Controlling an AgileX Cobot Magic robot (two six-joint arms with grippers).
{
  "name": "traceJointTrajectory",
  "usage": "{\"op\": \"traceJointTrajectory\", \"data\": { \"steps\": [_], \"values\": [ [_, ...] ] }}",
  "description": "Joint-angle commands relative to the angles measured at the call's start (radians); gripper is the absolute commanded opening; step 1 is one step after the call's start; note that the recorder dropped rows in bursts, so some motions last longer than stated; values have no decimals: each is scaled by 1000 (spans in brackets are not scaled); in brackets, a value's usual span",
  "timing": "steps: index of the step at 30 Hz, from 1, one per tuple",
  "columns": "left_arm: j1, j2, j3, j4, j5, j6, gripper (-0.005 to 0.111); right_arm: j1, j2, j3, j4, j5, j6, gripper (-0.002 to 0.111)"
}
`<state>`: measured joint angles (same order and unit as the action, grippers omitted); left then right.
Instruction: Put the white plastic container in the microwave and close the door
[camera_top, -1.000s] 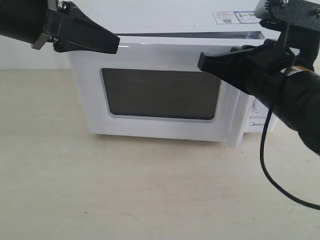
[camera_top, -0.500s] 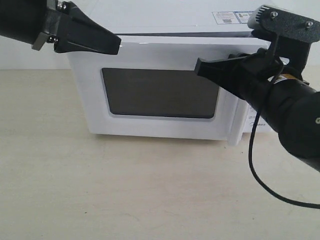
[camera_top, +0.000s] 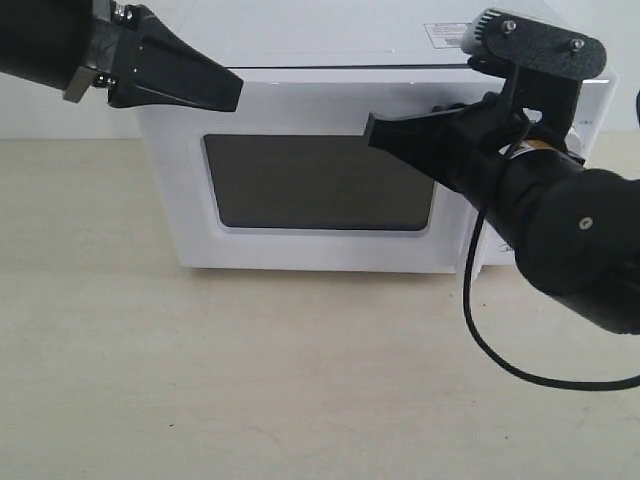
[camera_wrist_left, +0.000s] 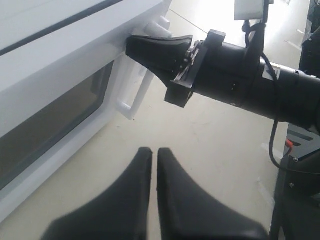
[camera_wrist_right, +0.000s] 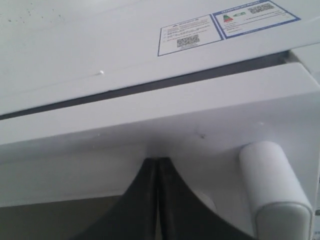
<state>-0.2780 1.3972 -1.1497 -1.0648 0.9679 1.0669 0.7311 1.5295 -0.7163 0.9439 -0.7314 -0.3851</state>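
The white microwave (camera_top: 330, 40) stands at the back of the table, and its door (camera_top: 320, 252) with the dark window lies almost flush against the body. A thin dark slit shows along the door's top edge (camera_wrist_right: 150, 90). My right gripper (camera_top: 372, 130) (camera_wrist_right: 157, 161) is shut, its tips pressed against the door's upper front beside the white bar handle (camera_wrist_right: 272, 180). Shut and holding nothing, my left gripper (camera_top: 235, 95) (camera_wrist_left: 154, 152) hovers by the door's upper left corner. The white plastic container is hidden from every view.
The pale table (camera_top: 300, 380) stretches out in front of the microwave. A black cable (camera_top: 480, 340) loops down from my right arm over the table's right side. The right arm's bulk covers the microwave's knob panel.
The door has swung in from slightly ajar to almost flush; the gap along its top has narrowed. My right gripper has moved left and inward against it. The left gripper has stayed still.
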Motion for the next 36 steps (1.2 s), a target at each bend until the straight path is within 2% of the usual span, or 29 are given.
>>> {"op": "traceJointTrajectory", "data": {
  "steps": [1, 6, 11, 19, 27, 30, 36],
  "values": [
    [-5, -11, -8, -12, 13, 4, 4, -4, 17, -16, -12, -53, -10, 0],
    [-5, -11, -8, -12, 13, 4, 4, -4, 19, -24, -12, -74, -13, 0],
    [-5, -11, -8, -12, 13, 4, 4, -72, 19, -65, -19, -17, -24, 0],
    [-5, -11, -8, -12, 0, 4, 4, -71, -16, -63, -25, 66, -44, 0],
    [-5, -11, -8, -12, -11, 4, 4, -71, -139, -61, 72, 215, -248, 0],
    [-5, -11, -8, -9, -2, 4, 4, -71, -205, -7, 100, 236, -285, 0],
    [-5, -28, -8, -7, 52, -43, 4, -71, -470, 216, 128, 260, -345, 0]
  ]
}}
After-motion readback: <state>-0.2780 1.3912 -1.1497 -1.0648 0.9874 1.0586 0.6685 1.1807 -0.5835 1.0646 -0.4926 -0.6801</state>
